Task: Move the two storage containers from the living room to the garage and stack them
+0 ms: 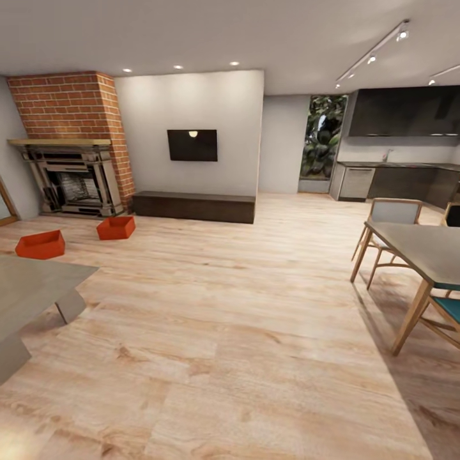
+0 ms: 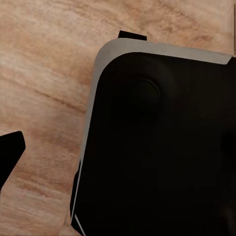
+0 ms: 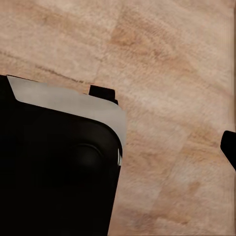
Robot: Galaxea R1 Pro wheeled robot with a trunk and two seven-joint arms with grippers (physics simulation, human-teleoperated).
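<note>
From the head camera I see the two storage containers sitting on the light wood plank floor (image 1: pixel 255 306) of the living room, well off to my left and far ahead: one container (image 1: pixel 116 227) lies just in front of the brick fireplace (image 1: pixel 73 150), the other (image 1: pixel 41 245) sits a little nearer to me and further left, the two apart from each other. Both are orange-red, open-topped, plain-walled bins (they look alike from here). A grey low table (image 1: pixel 32 294) juts in at my near left, between me and the nearer bin. Beyond the bins a long dark bench (image 1: pixel 193 206) runs under a wall-mounted screen (image 1: pixel 192 145). On my right stand a wooden dining table (image 1: pixel 421 255) and chairs (image 1: pixel 390 223), with dark kitchen cabinets (image 1: pixel 402 182) behind them. The middle of the floor is broad open planking. Both wrist cameras look down on those same planks past a black, grey-edged body of the robot (image 2: pixel 162 147), and only slivers of dark finger (image 2: pixel 10 152) show at the frame edges, so I cannot tell how far either pair of jaws is open or whether they hold anything.
</note>
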